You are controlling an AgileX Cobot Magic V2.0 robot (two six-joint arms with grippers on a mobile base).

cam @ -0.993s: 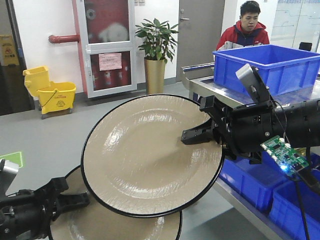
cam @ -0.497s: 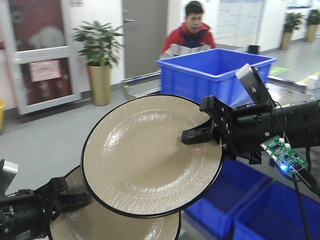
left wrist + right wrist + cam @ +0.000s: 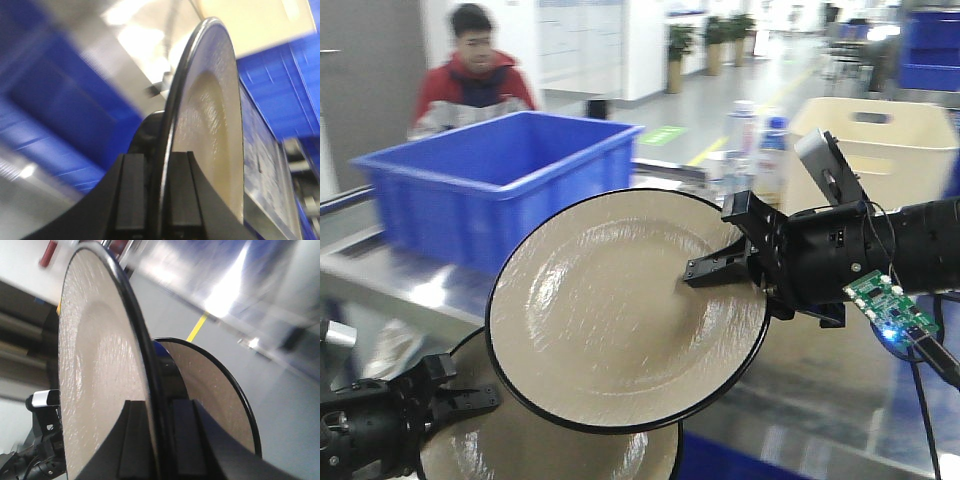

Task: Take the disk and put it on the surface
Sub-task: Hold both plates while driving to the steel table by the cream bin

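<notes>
A: What is biggest in the front view?
B: The front disk. At left-rear is a wide blue plastic bin (image 3: 490,180), w/ a man in a red jacket (image 3: 470,85) behind it. The bin is not part of the job, I think.
A: And the task thing?
B: The front disk (image 3: 610,320), a large round glossy beige-tan plate w/ a thin black rim, is in the air, upright, face toward the camera. Behind and below it is the rear disk (image 3: 550,450), same kind, mostly hidden.
A: Grippers?
B: The right gripper (image 3: 705,268) is clamped on the right rim of the front disk. The right wrist view shows the rim between its black fingers (image 3: 134,440). The left gripper (image 3: 468,388) is clamped on the rear disk's left rim, fingers (image 3: 131,195) on each side of the edge.
A: Which step?
B: I judge the grab is done and the carry is in hand; nothing is placed. I cannot say how near the glossy surface is.
A: Next move?
B: Approx.: tilt a disk flat, lower it until it rests, then release. The disks overlap, so the rims may knock.
</notes>
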